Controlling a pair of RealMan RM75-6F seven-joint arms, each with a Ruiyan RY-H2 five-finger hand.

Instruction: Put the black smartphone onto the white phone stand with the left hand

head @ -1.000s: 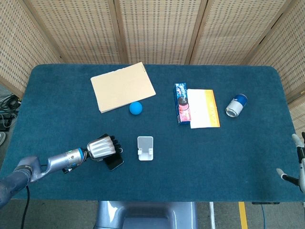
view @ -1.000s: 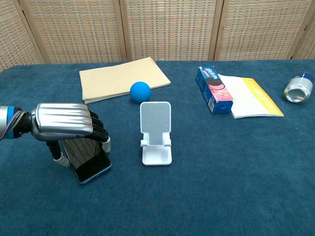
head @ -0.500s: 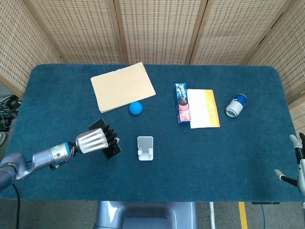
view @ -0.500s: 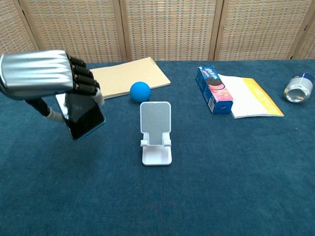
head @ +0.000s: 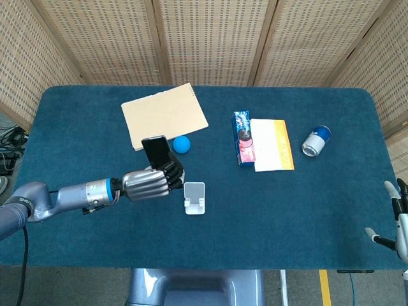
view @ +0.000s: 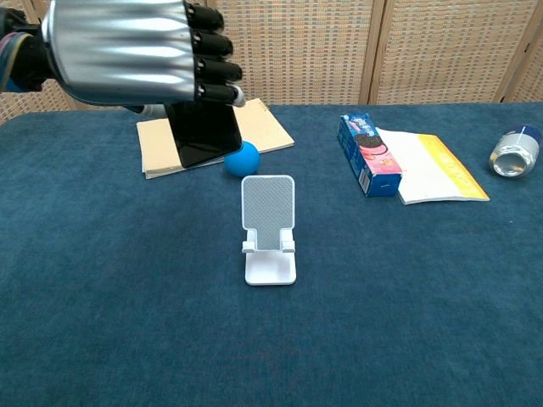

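Change: a second ago my left robot hand [head: 152,183] had the black smartphone [head: 156,151] down at the worktop [head: 306,210]; now it is lifted clear and carried right, close to the white phone stand [head: 194,197]
Meaning: pick-up looks done, placing not yet begun
Left robot hand: fingers curled tight around the phone's lower part, screen roughly upright
Phone position: in the air, up and left of the stand, not touching it; blue ball [view: 242,158] just behind
Right robot hand [head: 395,220]: at the worktop's far right edge, fingers apart, holding nothing
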